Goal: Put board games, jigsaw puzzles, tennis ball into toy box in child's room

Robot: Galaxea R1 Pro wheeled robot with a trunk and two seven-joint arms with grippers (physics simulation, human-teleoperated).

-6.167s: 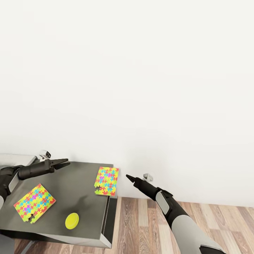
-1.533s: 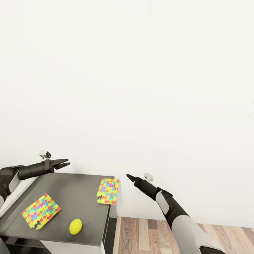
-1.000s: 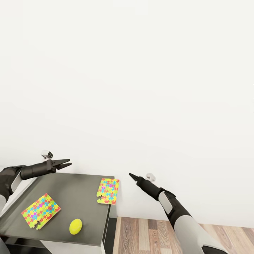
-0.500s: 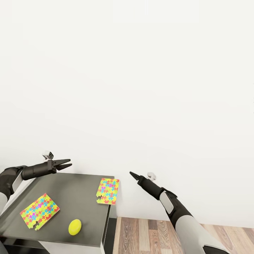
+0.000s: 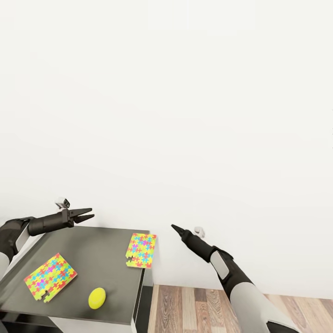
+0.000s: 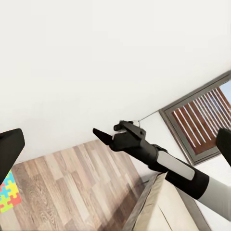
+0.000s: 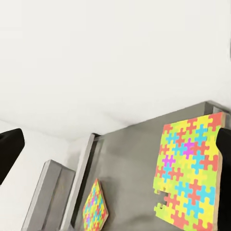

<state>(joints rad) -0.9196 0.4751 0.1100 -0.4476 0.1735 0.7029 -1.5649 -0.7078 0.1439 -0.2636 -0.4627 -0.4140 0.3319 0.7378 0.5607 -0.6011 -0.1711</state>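
Two jigsaw puzzles lie flat on the grey table [image 5: 99,254]: one [image 5: 50,276] near its left side, the other [image 5: 141,250] at the right edge, slightly overhanging. A yellow tennis ball [image 5: 96,298] rests near the front. My left gripper [image 5: 90,213] hovers open above the table's back edge, holding nothing. My right gripper [image 5: 174,226] hangs in the air to the right of the table, beside the edge puzzle [image 7: 190,173], its fingers [image 7: 9,149] wide apart and empty. The board games are out of view. I cannot tell whether the pale grey rimmed shape [image 7: 50,192] past the table is the toy box.
A plain white wall [image 5: 185,115] stands close behind the table. Wood plank floor [image 5: 208,310] lies to the right of the table, under my right arm. The left wrist view has a beige surface [image 6: 163,209] and a dark-framed window [image 6: 202,120].
The whole view has drifted slightly, so the table things sit a bit further left. My right gripper has crept slightly up and right. Nothing was grasped or released.
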